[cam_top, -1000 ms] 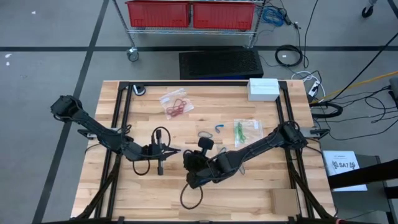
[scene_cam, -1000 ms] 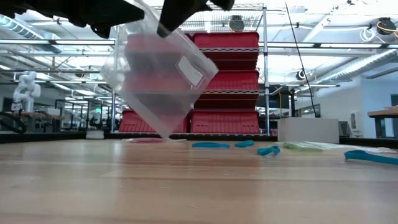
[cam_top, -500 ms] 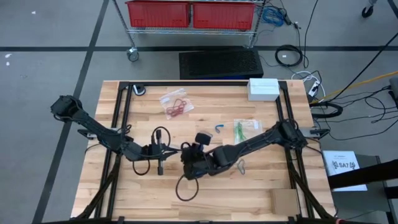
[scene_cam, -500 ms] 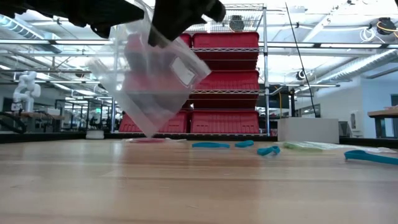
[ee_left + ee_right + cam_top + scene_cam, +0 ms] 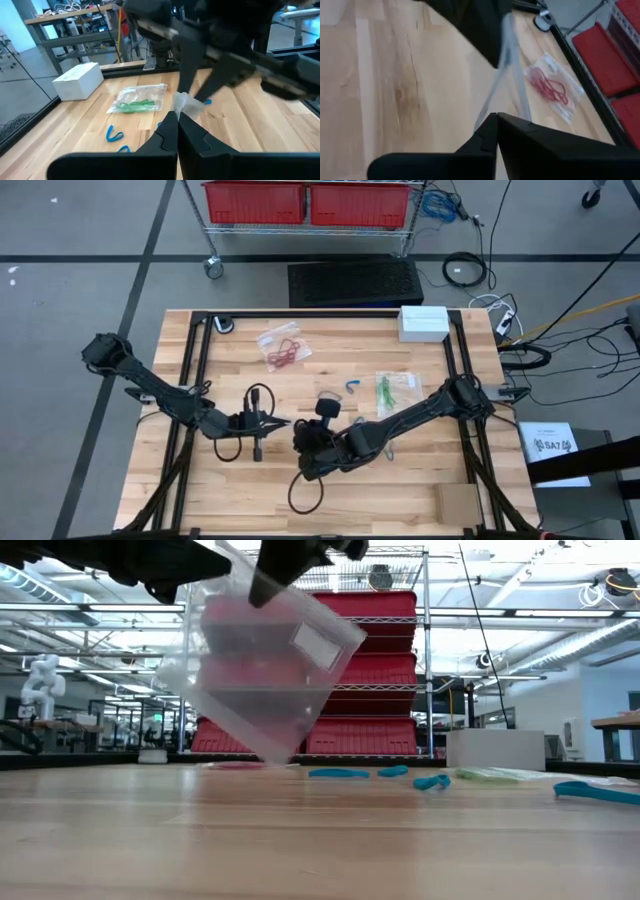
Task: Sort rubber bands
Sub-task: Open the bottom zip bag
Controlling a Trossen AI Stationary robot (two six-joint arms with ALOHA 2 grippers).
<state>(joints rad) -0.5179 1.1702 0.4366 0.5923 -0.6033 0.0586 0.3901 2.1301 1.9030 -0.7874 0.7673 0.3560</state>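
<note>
Fingers of both arms meet over the middle of the tabletop (image 5: 250, 490): we see the left gripper (image 5: 283, 422) and the right gripper (image 5: 300, 448) each pinched closed on an edge of one clear plastic bag (image 5: 265, 670), which hangs between them above the wood. Blue rubber bands (image 5: 340, 773) lie loose on the boards beyond it, green rubber bands (image 5: 131, 105) sit in their own bag, and red rubber bands (image 5: 547, 86) in another, farther back

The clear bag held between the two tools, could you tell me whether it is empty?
Apparently empty: in the low view the clear bag hangs tilted above the table, with no bands visible inside.
</note>
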